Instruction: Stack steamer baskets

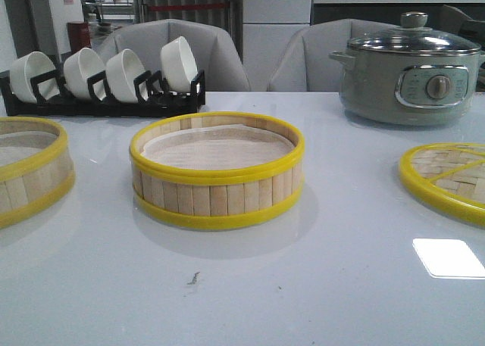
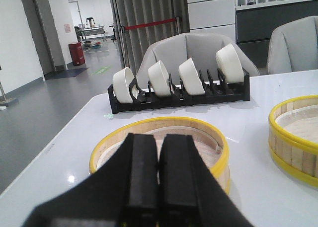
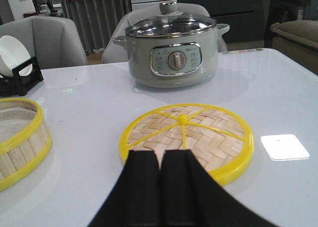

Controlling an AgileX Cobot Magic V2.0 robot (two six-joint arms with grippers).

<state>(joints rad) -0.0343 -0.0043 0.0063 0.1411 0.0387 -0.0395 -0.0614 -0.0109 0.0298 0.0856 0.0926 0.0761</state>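
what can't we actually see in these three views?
- Left steamer basket: cut off by the front view's left edge; in the left wrist view the left gripper hides its near wall.
- Woven lid: cropped by the front view's right edge; the right gripper covers its near rim in the right wrist view.
- Electric pot: dial markings too small to read.
- Neither arm appears in the front view.

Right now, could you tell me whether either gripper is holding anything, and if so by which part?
Nothing is held. The left gripper is shut and empty above a steamer basket; the right gripper is shut and empty near the woven lid.
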